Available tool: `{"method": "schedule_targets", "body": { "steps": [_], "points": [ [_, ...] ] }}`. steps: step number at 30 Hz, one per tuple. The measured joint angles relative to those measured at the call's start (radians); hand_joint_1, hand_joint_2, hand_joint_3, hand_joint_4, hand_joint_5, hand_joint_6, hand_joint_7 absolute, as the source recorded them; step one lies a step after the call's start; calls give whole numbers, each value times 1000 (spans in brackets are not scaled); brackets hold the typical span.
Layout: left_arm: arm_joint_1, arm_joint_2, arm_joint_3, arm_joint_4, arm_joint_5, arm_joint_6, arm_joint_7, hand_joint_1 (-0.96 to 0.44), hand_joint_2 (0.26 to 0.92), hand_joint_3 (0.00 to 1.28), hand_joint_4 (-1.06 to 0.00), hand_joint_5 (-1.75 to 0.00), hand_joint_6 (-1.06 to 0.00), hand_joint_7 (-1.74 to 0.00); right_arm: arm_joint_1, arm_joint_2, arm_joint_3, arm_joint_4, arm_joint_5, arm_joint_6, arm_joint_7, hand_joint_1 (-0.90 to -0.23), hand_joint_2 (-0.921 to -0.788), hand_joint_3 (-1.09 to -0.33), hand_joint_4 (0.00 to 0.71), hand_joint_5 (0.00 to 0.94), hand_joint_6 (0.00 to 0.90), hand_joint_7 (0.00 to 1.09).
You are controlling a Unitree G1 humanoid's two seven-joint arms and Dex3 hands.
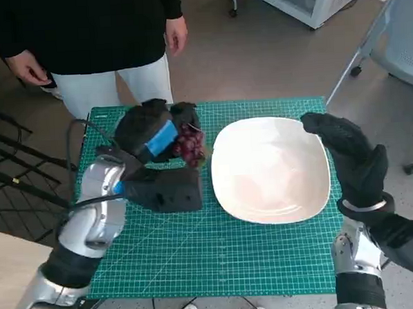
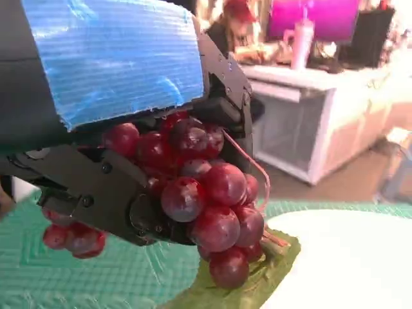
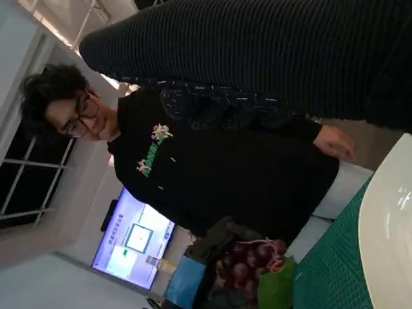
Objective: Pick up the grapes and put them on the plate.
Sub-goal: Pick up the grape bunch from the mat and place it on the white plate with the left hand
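Left of frame centre: left hand (image 1: 153, 133) grips the red grape bunch (image 1: 190, 144) (green leaf beneath), lifted just beside the white plate (image 1: 271, 169) for transfer | right hand (image 1: 348, 150), fingers extended, holds nothing, hovering over the plate's right rim | green cutting mat (image 1: 219, 258) below.

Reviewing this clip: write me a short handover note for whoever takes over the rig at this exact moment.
Left robot hand: holds the grapes off the green mat, just beside the plate's left edge.
Right robot hand: open, holding nothing, at the right side of the plate.
White plate: on the mat, nothing on it.
Done: grapes picked up.
Left: carry them over the plate, set them down, release.
A person stands at the table's far edge.
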Motion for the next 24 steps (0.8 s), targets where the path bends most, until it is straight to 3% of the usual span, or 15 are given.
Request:
{"method": "schedule_targets", "body": {
  "steps": [9, 24],
  "points": [
    [-93, -88, -73, 42, 11, -31, -14, 2, 921, 128, -618, -1349, -584, -1099, 7, -6, -4, -16, 6, 1, -2, -528, -921, -599, 180, 3, 89, 181],
    [-304, -280, -187, 376, 33, -86, -15, 2, 919, 162, -574, -1393, -553, -1147, 57, -16, -17, -97, 7, 19, -25, -528, -921, -608, 176, 1, 79, 189]
  ]
}}
